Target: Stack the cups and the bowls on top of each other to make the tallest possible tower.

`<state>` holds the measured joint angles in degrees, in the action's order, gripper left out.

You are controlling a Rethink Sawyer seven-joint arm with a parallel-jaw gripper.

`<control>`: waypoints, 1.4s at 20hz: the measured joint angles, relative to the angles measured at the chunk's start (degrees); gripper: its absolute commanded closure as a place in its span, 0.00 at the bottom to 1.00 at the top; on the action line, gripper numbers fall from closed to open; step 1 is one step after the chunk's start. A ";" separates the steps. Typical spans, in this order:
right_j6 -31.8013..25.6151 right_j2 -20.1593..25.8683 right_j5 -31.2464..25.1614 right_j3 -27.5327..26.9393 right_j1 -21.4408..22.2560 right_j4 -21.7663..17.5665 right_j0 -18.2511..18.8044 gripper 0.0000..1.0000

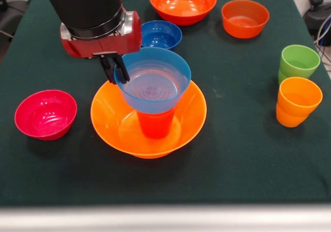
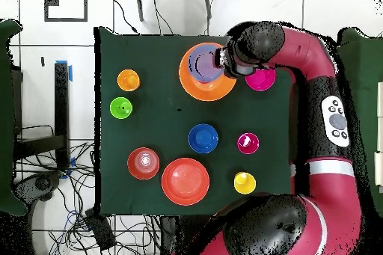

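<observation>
Bright even overhead light, soft shadows, glare on glossy bowls [image 1: 182, 2]

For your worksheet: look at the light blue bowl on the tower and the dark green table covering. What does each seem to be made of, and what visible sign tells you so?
Light blue bowl: apparently thin, glossy plastic; it shows bright highlights, and the red-orange cup beneath shows faintly through it, so it looks slightly translucent.
Table covering: probably felt or similar cloth; it is matte and reflects no highlights.

Red/black arm [image 2: 314, 65] enters overhead view from 6 o'clock, runs up the right side, bends toward 9 o'clock, wrist pointing straight down; gripper [image 1: 115, 69] hangs at 3 o'clock of the light blue bowl's [image 1: 153, 82] rim, dark fingers [image 1: 121, 70] close together, pinching it.
</observation>
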<state>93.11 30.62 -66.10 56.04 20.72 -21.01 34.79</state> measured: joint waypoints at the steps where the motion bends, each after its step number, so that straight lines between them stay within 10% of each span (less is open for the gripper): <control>1: 0.00 0.00 0.00 0.00 0.00 -0.02 -0.06 1.00; 14: 0.00 0.00 0.00 0.00 0.00 -0.19 -0.20 1.00; 15: 0.00 0.01 0.00 0.00 0.00 -0.30 -0.20 0.00; 28: 0.00 0.01 0.00 0.00 0.23 -0.34 -0.20 0.00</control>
<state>93.11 30.63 -66.10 56.04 20.95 -21.36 34.59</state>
